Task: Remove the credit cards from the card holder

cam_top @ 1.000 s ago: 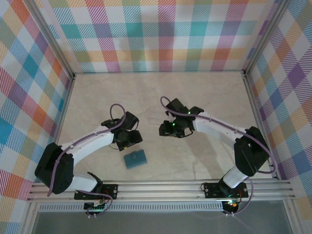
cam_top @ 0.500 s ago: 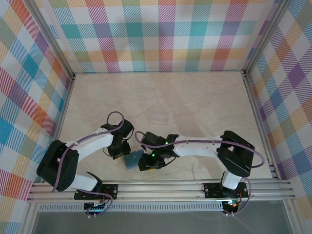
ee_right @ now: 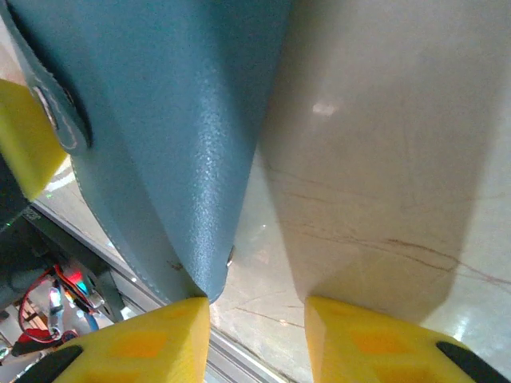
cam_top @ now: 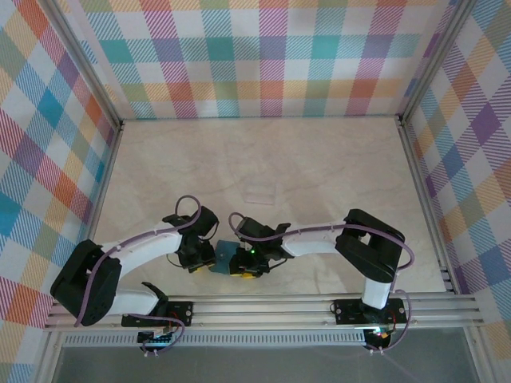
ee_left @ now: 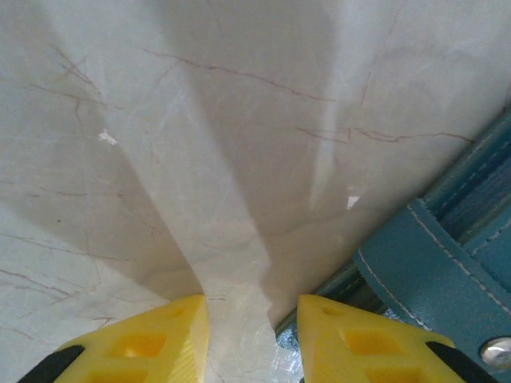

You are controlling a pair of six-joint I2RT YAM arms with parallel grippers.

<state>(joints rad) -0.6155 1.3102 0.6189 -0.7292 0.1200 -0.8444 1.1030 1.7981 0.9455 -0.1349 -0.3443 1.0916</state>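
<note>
A pale, marble-veined tabletop (cam_top: 319, 159) is enclosed on three sides by walls (cam_top: 271, 56) covered in pastel plaid; aluminium rails (cam_top: 271, 307) are run along the near edge; soft shadows and small bright reflections are seen on the glossy surface.

The cream, marble-patterned table (cam_top: 335, 159), crossed by thin brown veins, has a pale, thin card (cam_top: 259, 193) lying flat near its middle. A teal card holder (cam_top: 226, 255) is close to the near edge; whether it rests flat on the surface cannot be told.
</note>
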